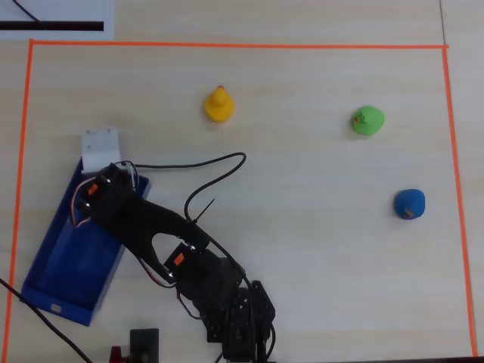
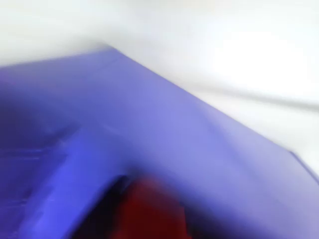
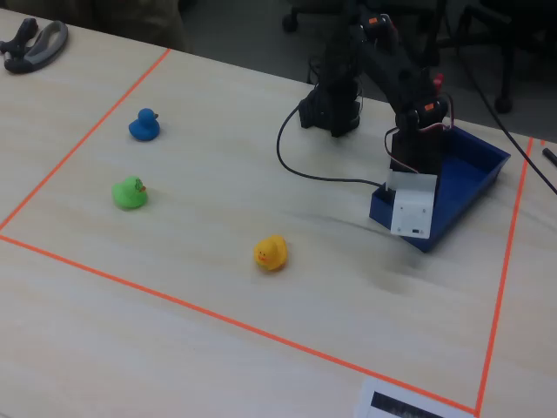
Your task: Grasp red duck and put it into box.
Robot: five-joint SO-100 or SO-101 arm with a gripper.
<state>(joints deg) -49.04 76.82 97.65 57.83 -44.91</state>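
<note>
While blurred, one red duck (image 2: 147, 211) | one box (image 1: 72, 261) | three ducks outside

You have a yellow duck (image 1: 218, 104), a green duck (image 1: 367, 120) and a blue duck (image 1: 409, 204) standing well apart on the pale wooden table (image 1: 318, 265), all inside the orange tape border (image 1: 227, 45). A black cable (image 1: 215, 162) loops across the tabletop.

Pale wood table (image 3: 218, 331) edged with orange tape (image 3: 209, 315); seemingly chair bases (image 3: 300, 16) behind.
</note>
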